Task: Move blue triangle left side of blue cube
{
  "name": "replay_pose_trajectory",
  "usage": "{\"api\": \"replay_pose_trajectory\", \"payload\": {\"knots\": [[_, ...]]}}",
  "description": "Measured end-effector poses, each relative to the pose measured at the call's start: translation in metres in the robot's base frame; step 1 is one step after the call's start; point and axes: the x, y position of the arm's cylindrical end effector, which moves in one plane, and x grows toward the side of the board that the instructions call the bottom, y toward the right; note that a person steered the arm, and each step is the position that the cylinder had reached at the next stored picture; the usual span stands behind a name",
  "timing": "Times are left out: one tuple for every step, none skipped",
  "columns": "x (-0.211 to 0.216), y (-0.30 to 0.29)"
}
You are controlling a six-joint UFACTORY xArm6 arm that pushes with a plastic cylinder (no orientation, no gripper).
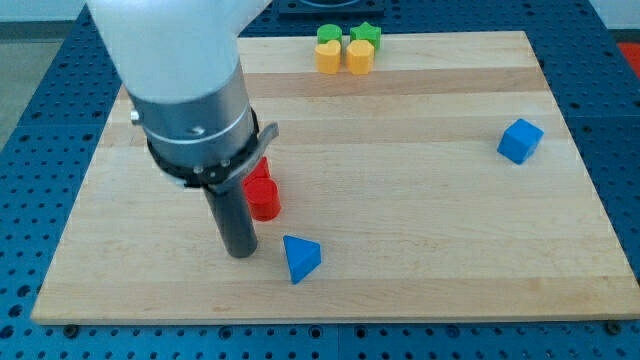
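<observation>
Across the middle of the view lies the big pale wooden board (420, 200), resting on a blue perforated table (30, 120), and over its left part hangs the arm's wide white and dark grey body (185, 90). From it drops the straight dark rod, and my tip (240, 254) sits on the wood near the board's bottom edge, left of centre. There is no pincer on this rig, so no opening to report: just the bare rod end, holding nothing.

Now the blue triangular block (301, 257): it lies just beside my tip, at about three o'clock from it, with a thin strip of bare wood between them, so close but apart as far as can be seen. The blue cube (520, 140) is well apart from both, far out at roughly two o'clock from the triangle, near the board's right edge.

At twelve to one o'clock from my tip, partly hidden behind the rod, stand red blocks (263, 192), shape hard to make out, close against the rod's side; whether they touch it I cannot tell.

Up at the board's top edge, a tight cluster: two green blocks (330, 37) and (367, 33) behind, two yellow blocks (329, 57) and (360, 56) in front, all touching or nearly so.
</observation>
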Motion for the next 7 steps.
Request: {"api": "replay_pose_trajectory", "payload": {"knots": [[0.007, 0.005], [0.007, 0.031], [0.012, 0.045], [0.02, 0.047], [0.023, 0.056], [0.023, 0.079], [0.023, 0.108]]}}
